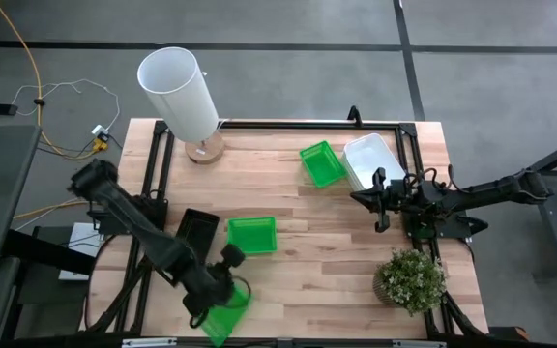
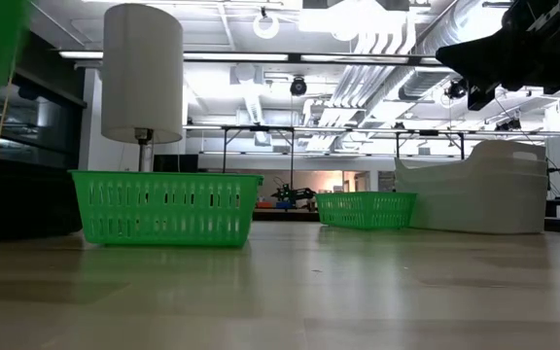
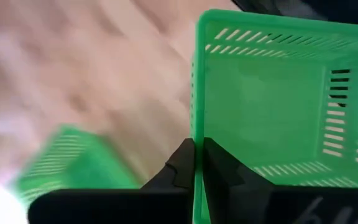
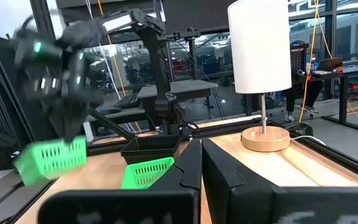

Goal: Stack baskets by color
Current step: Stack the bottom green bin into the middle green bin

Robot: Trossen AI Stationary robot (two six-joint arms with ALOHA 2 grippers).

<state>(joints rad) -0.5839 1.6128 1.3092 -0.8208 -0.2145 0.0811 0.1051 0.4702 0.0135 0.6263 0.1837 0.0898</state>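
— Nearest the low camera: bare wooden tabletop (image 2: 290, 292), then a green basket (image 2: 166, 207) standing upright on it, slotted wall facing forward.
— Same basket from above?
— Yes, lying near the middle of the tabletop, just beside a black basket (image 1: 195, 234) on its left.
— Left gripper (image 1: 222, 282)?
— Near the front edge, fingers (image 3: 182, 169) pinching the rim of another green basket (image 1: 223, 311), which hangs tilted, lifted off the wood. Seen from the right wrist as a green blur under the far arm.
— Third green one?
— Far green basket (image 1: 322, 162) toward the back right, touching or nearly touching the white baskets (image 1: 373, 159) next to it. Cannot tell how many white ones sit nested there.
— Right gripper (image 1: 380, 201)?
— Hovering above the tabletop just in front of the white baskets, fingers pressed together, holding nothing.
— Anything else up there?
— Lamp with a tall white shade (image 1: 179, 93) on a round wooden base at the back left; potted plant (image 1: 411, 280) at the front right corner.
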